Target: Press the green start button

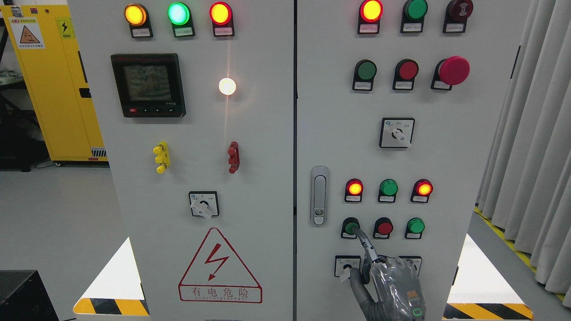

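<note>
A green push button [350, 226] sits at the left of the bottom button row on the right cabinet door [446, 178]. My right hand [392, 285] rises from the bottom edge below it, wrapped in clear plastic. Its index finger [365, 243] is stretched out up and to the left, with the tip touching the green button. The other fingers are curled in and hold nothing. The thumb [357, 281] hangs below a rotary selector switch [347, 266], which the hand partly covers. No left arm shows.
To the button's right are a red button [383, 228] and another green one [415, 226]. Above them is a row of lamps [388, 188], two lit red. A door latch [319, 196] is at left. Grey curtains [535, 133] hang at right.
</note>
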